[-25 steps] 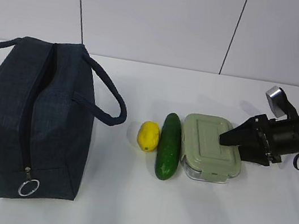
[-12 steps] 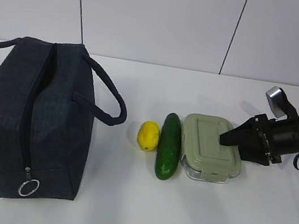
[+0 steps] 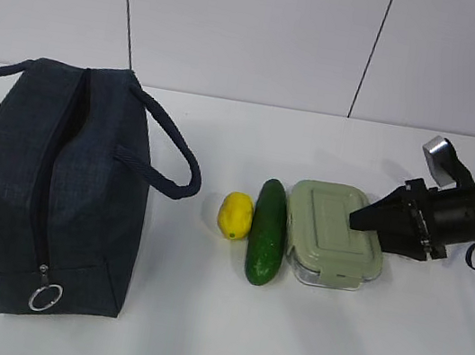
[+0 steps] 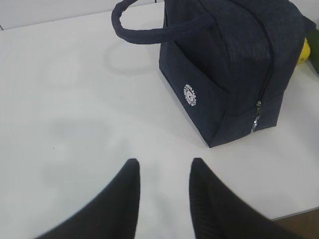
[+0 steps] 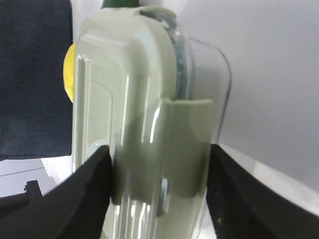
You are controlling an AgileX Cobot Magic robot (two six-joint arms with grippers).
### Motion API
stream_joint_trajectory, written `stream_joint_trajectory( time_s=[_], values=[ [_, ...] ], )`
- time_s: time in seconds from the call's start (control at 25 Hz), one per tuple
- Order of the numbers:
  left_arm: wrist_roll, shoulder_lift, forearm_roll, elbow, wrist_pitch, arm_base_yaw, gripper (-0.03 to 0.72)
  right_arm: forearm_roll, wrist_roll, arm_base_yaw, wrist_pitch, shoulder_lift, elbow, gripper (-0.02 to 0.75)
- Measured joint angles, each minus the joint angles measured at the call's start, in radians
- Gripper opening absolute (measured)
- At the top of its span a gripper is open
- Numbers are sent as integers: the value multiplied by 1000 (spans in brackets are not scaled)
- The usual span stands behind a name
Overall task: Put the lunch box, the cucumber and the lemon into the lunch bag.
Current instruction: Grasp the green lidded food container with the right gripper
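The right hand (image 5: 157,194) straddled the lunch box (image 5: 144,124), fingers (image 5: 84,194) spread at either side of its end clip.

The bag (image 3: 52,192) is made of matt, woven dark cloth, with a shiny metal ring (image 3: 45,298) at its zipper. The box (image 3: 334,236) has a glossy, smooth plastic lid over clear walls. The cucumber (image 3: 269,231) is smooth and slightly glossy; the lemon (image 3: 236,215) looks faintly dimpled. The table (image 3: 193,334) is matt white.
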Motion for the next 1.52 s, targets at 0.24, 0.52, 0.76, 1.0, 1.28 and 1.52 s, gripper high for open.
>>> stream_joint_trajectory(
  time_s=[0.24, 0.52, 0.76, 1.0, 1.28, 1.52],
  values=[
    [0, 0, 0, 0, 0, 0, 243, 4, 4, 0, 0, 0, 0, 399],
    [0, 0, 0, 0, 0, 0, 243, 4, 6, 0, 0, 0, 0, 399],
    [0, 0, 0, 0, 0, 0, 243, 4, 8, 0, 0, 0, 0, 398],
    [0, 0, 0, 0, 0, 0, 243, 4, 15, 0, 0, 0, 0, 396],
    [0, 0, 0, 0, 0, 0, 243, 4, 28, 0, 2, 0, 0, 377],
    [0, 0, 0, 0, 0, 0, 243, 4, 32, 0, 2, 0, 0, 376]
  ],
)
